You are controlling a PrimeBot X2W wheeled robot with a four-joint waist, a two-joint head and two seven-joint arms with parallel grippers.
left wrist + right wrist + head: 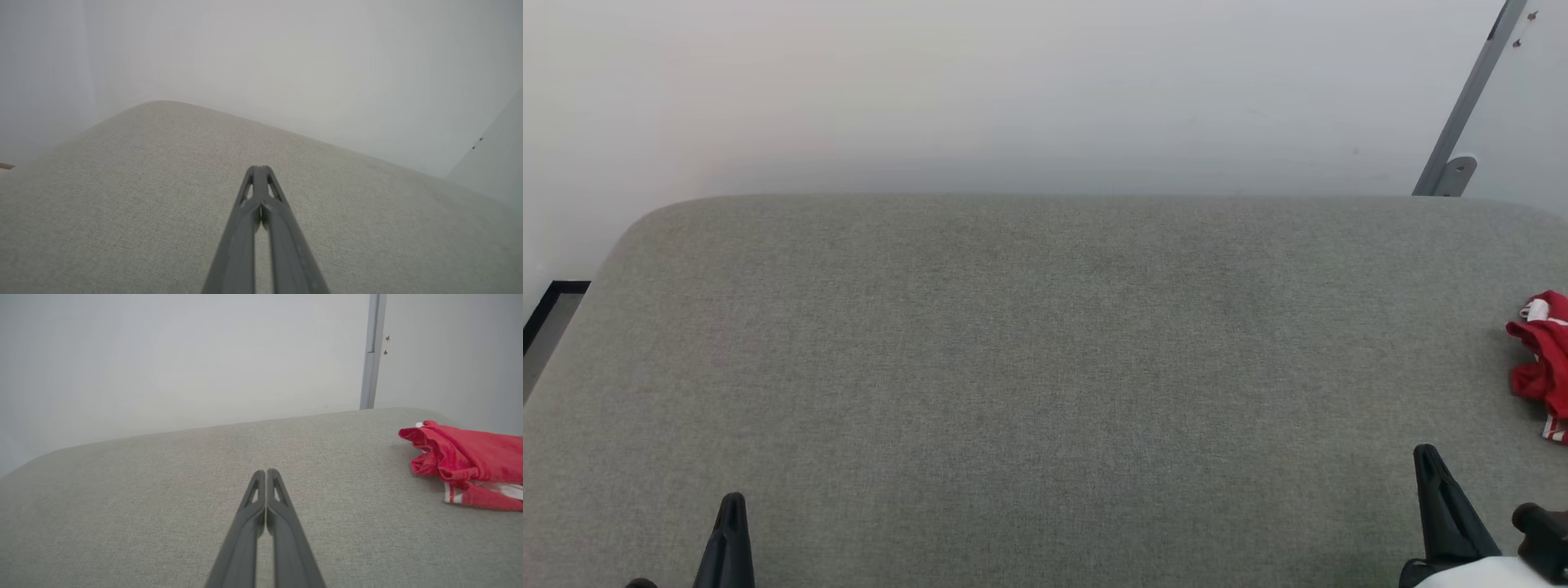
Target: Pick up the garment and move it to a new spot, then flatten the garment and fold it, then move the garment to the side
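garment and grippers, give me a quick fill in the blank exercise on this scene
1. The garment lies bunched on the grey cushion, toward the robot's ___ side.
2. The left gripper and right gripper both have jaws ___.
3. The garment's main colour is ___.
Missing: right; shut; red

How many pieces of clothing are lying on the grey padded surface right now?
1. The garment lies bunched at the right of the padded surface, beyond the right gripper; the picture cuts it off, so more could be hidden.
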